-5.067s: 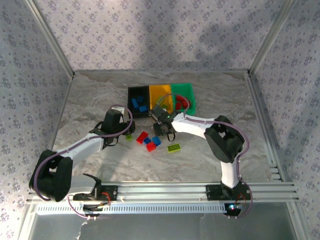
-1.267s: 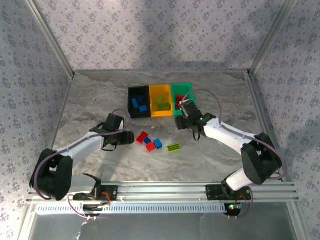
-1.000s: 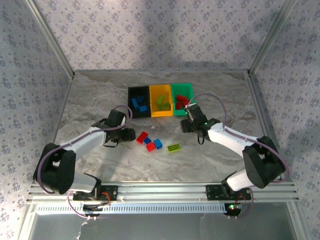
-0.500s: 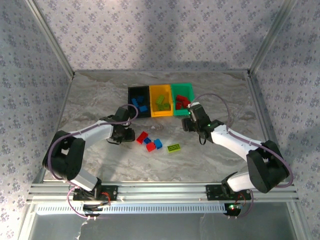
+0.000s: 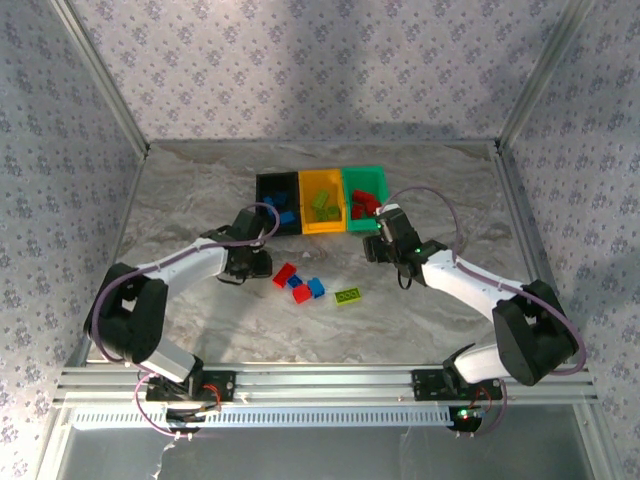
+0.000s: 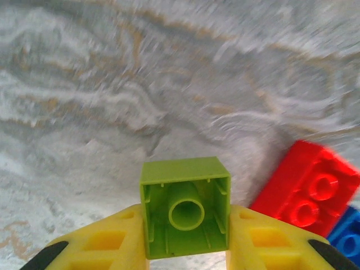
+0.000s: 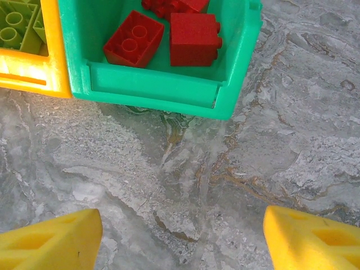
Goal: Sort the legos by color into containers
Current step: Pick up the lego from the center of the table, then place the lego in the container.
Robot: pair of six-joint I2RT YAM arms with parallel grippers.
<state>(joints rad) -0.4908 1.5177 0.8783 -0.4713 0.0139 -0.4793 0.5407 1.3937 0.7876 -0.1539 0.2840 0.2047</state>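
My left gripper (image 6: 185, 228) is shut on a small yellow-green lego (image 6: 185, 205), hollow underside facing the camera, just above the marble table. In the top view the left gripper (image 5: 255, 265) is left of the loose legos: two red bricks (image 5: 285, 275), two blue bricks (image 5: 315, 288) and a flat yellow-green piece (image 5: 348, 296). A red brick (image 6: 309, 194) lies close to the right of the held one. My right gripper (image 7: 183, 242) is open over bare table in front of the green container (image 7: 152, 87), which holds red bricks (image 7: 135, 39). The black (image 5: 262, 190) and orange-yellow (image 5: 322, 228) containers stand joined to its left.
Blue bricks (image 5: 278, 210) lie in the black bin and yellow-green ones (image 7: 14, 22) in the orange-yellow bin. Metal frame posts and patterned walls enclose the table. Open marble surface lies to the left, right and front of the pile.
The left gripper has shut on the yellow-green lego and its arm has shifted right. The right gripper moved right to in front of the green bin, then stayed still and open.
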